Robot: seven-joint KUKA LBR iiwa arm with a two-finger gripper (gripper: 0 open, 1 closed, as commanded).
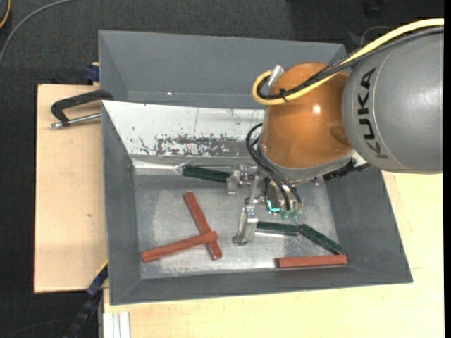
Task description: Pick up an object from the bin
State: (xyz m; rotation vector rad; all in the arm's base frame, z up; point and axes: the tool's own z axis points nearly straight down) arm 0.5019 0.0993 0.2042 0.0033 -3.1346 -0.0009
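The tool [244, 204] is seen low over the floor of the grey bin [211, 69], approx. at its middle, hung beneath the orange cover [303, 118] of the arm [409, 90], which is brought in from the right. The tool is set wide: one of its metal fingers [244, 229] is seen toward the near side, the other toward the far side, w/ bare bin floor between them and nothing gripped. A dark green stick [313, 236] is laid flat well right of the near finger, slanted down toward the bin's near-right corner; its left end is by another, nearly level green stick between it and that finger, but contact can't be judged. A third dark green stick [206, 174] is laid along the foot of the far wall, its right end near the far finger. Left of the tool, two red-brown sticks are crossed: a steep one [197, 217] is laid under the right end of a flatter one [176, 249]. A third red-brown stick [311, 261] is laid approx. parallel to the near wall, at the near-right, close to the lower end of the first green stick but apart from it.
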